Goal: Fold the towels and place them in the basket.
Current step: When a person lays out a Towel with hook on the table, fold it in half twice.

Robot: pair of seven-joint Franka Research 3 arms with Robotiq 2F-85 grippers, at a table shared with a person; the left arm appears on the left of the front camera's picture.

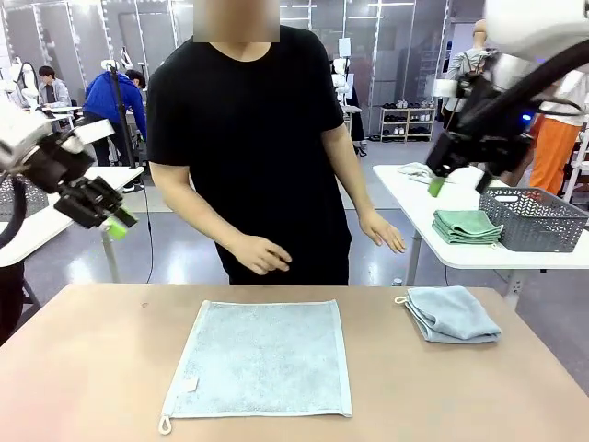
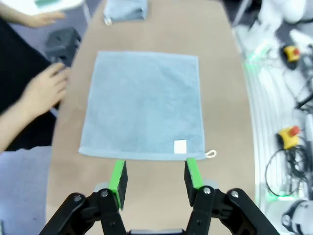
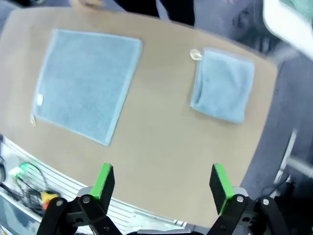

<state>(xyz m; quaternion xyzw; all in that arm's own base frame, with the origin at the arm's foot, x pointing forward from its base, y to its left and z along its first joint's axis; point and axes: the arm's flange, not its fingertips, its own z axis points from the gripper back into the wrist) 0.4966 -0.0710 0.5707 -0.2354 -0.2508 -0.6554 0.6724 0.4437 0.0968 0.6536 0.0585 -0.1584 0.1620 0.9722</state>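
A flat towel (image 1: 262,359) lies spread in the middle of the brown desk (image 1: 92,368). Its near edge sits close to the desk's near side, with a white loop (image 1: 166,425) at the near left corner and a white label (image 1: 190,384) just inside it. A folded towel (image 1: 453,315) lies apart from it toward the far right, with bare desk between the two and on the flat towel's left. The left end effector (image 1: 115,224) hangs high off the desk's left side. In its wrist view (image 2: 154,169) the jaws stand partly apart with nothing between them, above the towel's loop edge. The right end effector (image 1: 458,182) is raised at the upper right. In its wrist view (image 3: 161,171) the jaws are spread wide and empty, over the bare near desk. A person stands at the far edge with one hand (image 1: 262,253) above the flat towel's far edge and the other hand (image 1: 382,230) out to the side. The basket (image 1: 534,218) stands on a separate white desk (image 1: 423,212) behind, with green cloths (image 1: 467,226) just beside it. The basket's right end is cut off by the picture, and its inside cannot be made out.
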